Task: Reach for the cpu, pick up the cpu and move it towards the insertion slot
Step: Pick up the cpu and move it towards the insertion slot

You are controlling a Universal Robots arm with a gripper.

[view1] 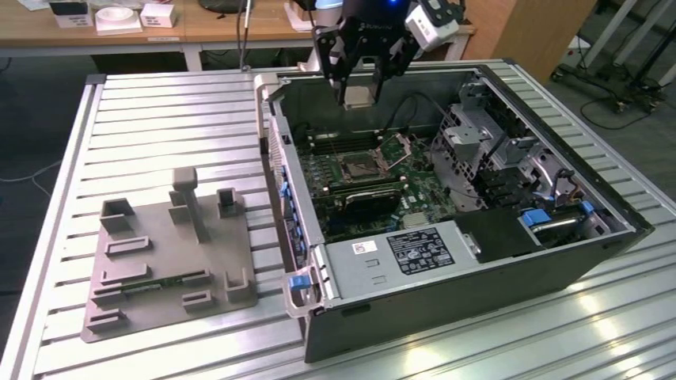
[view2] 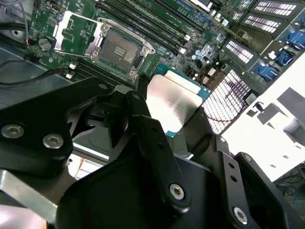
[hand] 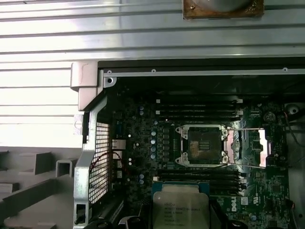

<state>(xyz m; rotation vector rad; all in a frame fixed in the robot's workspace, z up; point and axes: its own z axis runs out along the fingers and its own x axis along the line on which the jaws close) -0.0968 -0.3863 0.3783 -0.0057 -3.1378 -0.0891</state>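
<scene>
Fingers (view2: 147, 143) of the gripper (view1: 359, 79) are about half open on the cpu (view1: 358, 96), which sits clamped between them by 2 opposite edges. In the second wrist view the chip's pale silvery top (view2: 174, 102) shows between the black fingers, with a green rim along its far edge. In the first wrist view the same cpu (hand: 180, 210) hangs in front of the motherboard, apart from it.

The insertion slot (view1: 362, 166) lies below and nearer in the exterior view, on the green motherboard (view1: 423, 202) inside the open computer case (view1: 476, 269). Its hinged metal frame plate (view1: 403, 147) stands tilted up on the exterior view's right side of the socket. In both wrist views the socket's dark centre is bare (view2: 121, 47) (hand: 204, 143), and long narrow memory slots (hand: 198, 109) run beside it.

The case lies on its side on a ribbed metal table (view1: 158, 119). A grey plastic fixture (view1: 169, 253) with upright posts and recesses sits on the table at the exterior view's left of the case, well apart from the gripper. A wooden desk (view1: 211, 24) with small white boxes stands at the far side of the room.

The arm comes down from above at the far edge of the case, its gripper pointing downward, with the cpu raised over the motherboard.
</scene>
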